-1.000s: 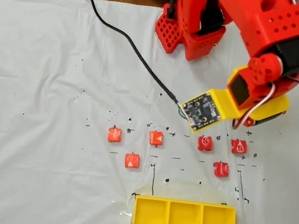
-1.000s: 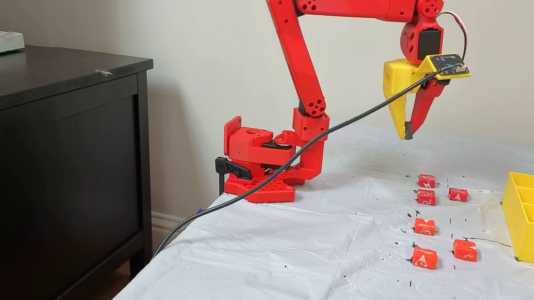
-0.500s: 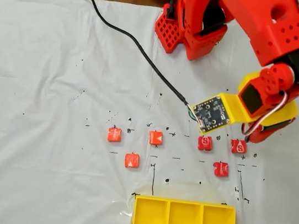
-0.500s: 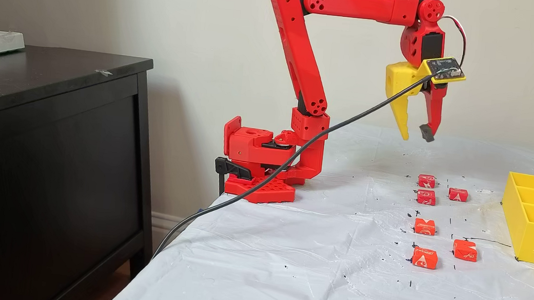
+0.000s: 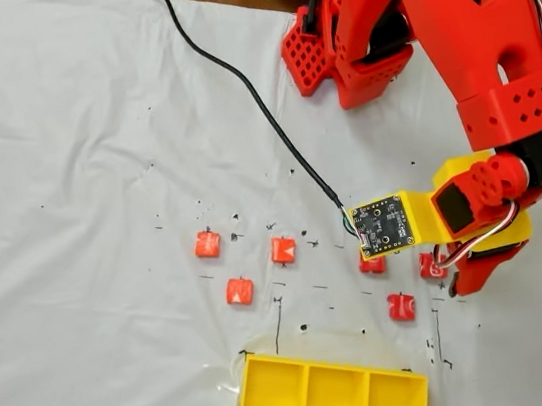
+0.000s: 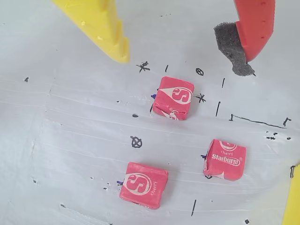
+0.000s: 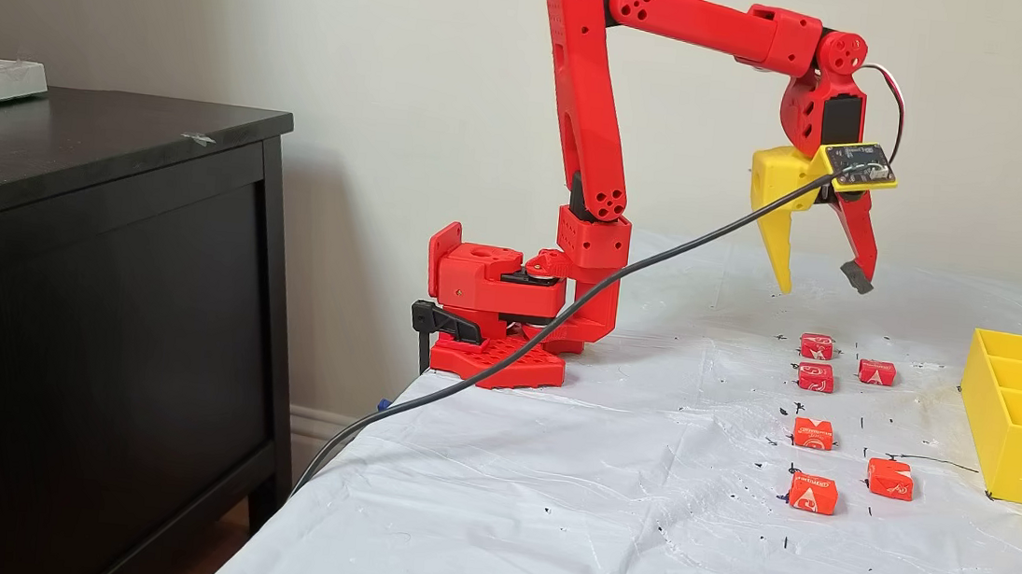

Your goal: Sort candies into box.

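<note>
Your gripper (image 7: 822,287) hangs wide open and empty above the far three candies (image 7: 817,346), nothing touching. All six lie on the sheet (image 7: 547,497), beside the box (image 7: 1021,439).

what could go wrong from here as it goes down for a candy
1. The open gripper hangs above a tight cluster of three red candies; a wide descent could nudge a neighbour instead of cleanly gripping one.
2. The white table cover is wrinkled, so a fingertip might snag and drag it, shifting candies.
3. The black cable trails across the sheet from the wrist board and could tug as the arm lowers.
</note>
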Robot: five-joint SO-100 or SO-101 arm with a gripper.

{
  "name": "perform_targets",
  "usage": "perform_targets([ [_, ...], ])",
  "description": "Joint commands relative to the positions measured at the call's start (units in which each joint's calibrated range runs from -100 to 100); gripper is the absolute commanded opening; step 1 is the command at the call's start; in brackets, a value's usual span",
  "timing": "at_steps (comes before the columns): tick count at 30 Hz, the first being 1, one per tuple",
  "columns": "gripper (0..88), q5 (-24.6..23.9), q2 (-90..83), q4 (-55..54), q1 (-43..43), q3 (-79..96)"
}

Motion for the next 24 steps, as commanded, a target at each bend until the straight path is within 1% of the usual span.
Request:
perform_targets([
  [1, 29.9, -0.24, 0.73, -1.13, -0.49, -1.67],
  [24, 30.8, -0.34, 9.55, -5.14, -0.94, -2.4],
])
